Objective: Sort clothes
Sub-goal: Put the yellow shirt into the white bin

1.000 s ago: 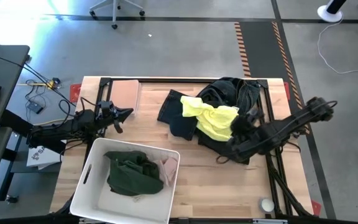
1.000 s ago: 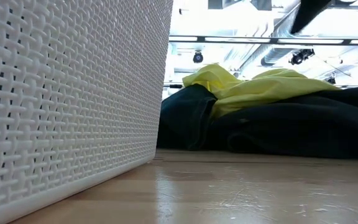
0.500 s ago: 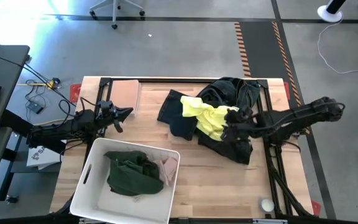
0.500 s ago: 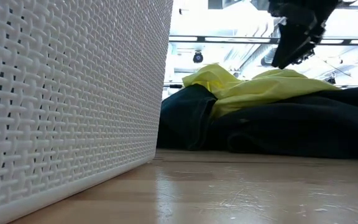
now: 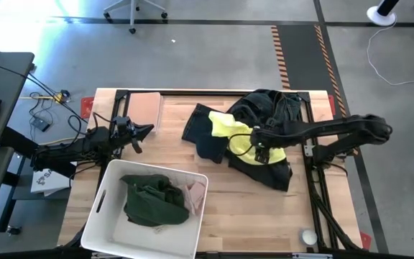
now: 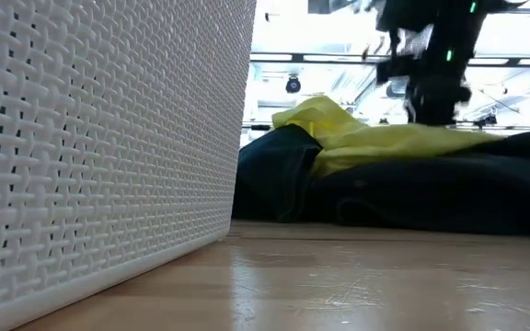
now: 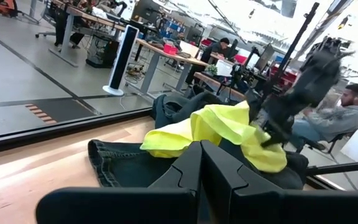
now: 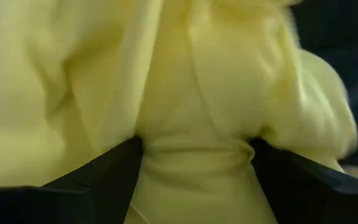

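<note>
Right pincer (image 5: 256, 147) spread wide, pads pressed into yellow garment (image 5: 237, 137), folds bunched between, not yet clamped. Garment atop dark pile (image 5: 275, 115) toward desk's (image 5: 257, 208) far right corner. Left pincer (image 5: 144, 131) shut, empty, waiting by left edge, well apart.

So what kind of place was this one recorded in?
Probably a robotics lab or workshop. The wooden table stands on a concrete floor with striped hazard tape, and the left wrist view shows rows of desks with monitors, a tower fan and people seated at workstations.
</note>
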Robot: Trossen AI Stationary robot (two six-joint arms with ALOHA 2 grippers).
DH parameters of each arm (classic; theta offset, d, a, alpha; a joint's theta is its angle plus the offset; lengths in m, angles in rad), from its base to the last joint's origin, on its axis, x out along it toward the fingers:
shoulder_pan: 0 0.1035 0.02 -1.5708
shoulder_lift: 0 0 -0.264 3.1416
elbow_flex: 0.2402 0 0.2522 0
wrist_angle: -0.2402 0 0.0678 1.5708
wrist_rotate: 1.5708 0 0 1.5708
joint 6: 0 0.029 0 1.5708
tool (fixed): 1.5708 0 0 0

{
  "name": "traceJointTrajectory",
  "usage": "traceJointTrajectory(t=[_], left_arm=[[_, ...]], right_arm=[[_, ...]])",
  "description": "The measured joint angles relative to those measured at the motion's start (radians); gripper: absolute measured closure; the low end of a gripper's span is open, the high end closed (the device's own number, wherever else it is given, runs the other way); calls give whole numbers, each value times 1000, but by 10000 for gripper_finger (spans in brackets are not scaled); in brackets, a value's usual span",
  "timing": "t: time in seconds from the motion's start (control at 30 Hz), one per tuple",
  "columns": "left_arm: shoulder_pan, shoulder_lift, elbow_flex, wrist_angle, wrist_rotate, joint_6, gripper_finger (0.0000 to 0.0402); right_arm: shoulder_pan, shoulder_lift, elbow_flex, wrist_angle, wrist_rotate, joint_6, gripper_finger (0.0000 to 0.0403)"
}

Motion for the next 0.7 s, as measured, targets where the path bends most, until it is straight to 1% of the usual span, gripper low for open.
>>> traceJointTrajectory(t=[0.1, 0.2, 0.27, 0.33, 0.43, 0.47, 0.53, 0.7], left_arm=[[0, 0, 0, 0, 0, 0, 397], [0, 0, 0, 0, 1, 0, 397], [0, 0, 0, 0, 1, 0, 397], [0, 0, 0, 0, 0, 0, 397], [0, 0, 0, 0, -4, 0, 397], [0, 0, 0, 2, -4, 0, 397], [0, 0, 0, 0, -4, -1, 397], [0, 0, 0, 0, -2, -1, 397]], right_arm=[[-13, 62, -82, 146, -86, -21, 120], [-13, 122, -134, 248, -135, -18, 166], [-12, 144, -142, 261, -147, 2, 213], [-12, 153, -138, 259, -150, 15, 270], [-8, 131, -102, 232, -151, 21, 359], [-8, 118, -84, 215, -154, 11, 367], [-1, 88, -30, 197, -154, 7, 367], [33, -1, 166, 180, -62, -13, 362]])
